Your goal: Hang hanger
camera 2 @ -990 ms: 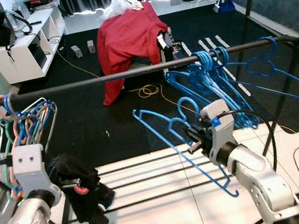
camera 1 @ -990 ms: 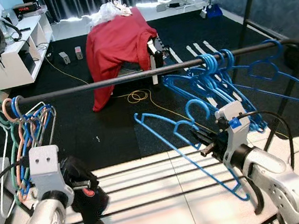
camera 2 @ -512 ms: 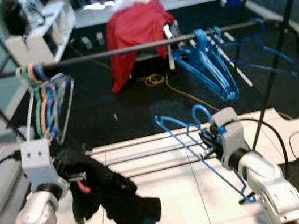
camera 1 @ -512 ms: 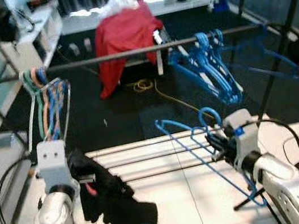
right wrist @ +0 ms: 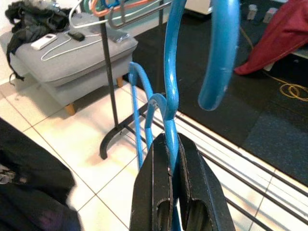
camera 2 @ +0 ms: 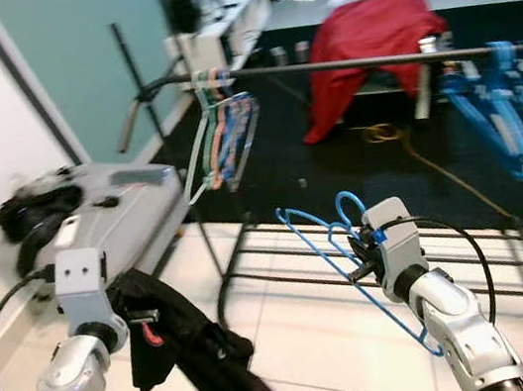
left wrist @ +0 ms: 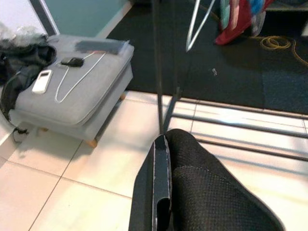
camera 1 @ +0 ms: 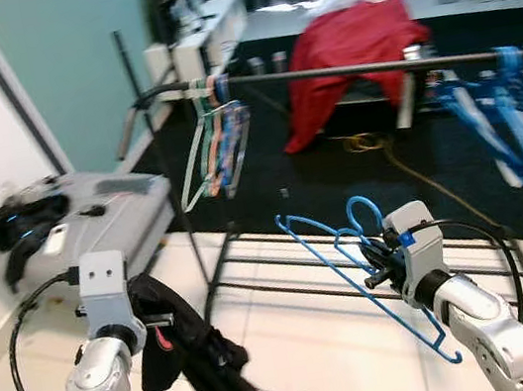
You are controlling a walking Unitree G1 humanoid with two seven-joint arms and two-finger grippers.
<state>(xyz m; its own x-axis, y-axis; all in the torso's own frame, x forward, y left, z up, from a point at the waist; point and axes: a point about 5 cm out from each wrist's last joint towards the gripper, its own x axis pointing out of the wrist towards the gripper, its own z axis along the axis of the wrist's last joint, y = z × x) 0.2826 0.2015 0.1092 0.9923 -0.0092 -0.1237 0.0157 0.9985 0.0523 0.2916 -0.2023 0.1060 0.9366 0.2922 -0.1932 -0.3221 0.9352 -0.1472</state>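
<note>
Right of centre, over the white tile floor (camera 1: 311,368): right end effector (camera 1: 378,266) pinching blue hanger (camera 1: 355,275) just below its hook, hanger tilted, well short of clothes rail (camera 1: 341,70). Left end effector (left wrist: 161,190) pressed together on black garment (camera 1: 192,352), hanging toward floor. Pastel hangers (camera 1: 218,147) at rail's left end, blue hangers (camera 1: 505,120) at right; grey ottoman (camera 1: 95,223) beside rack
</note>
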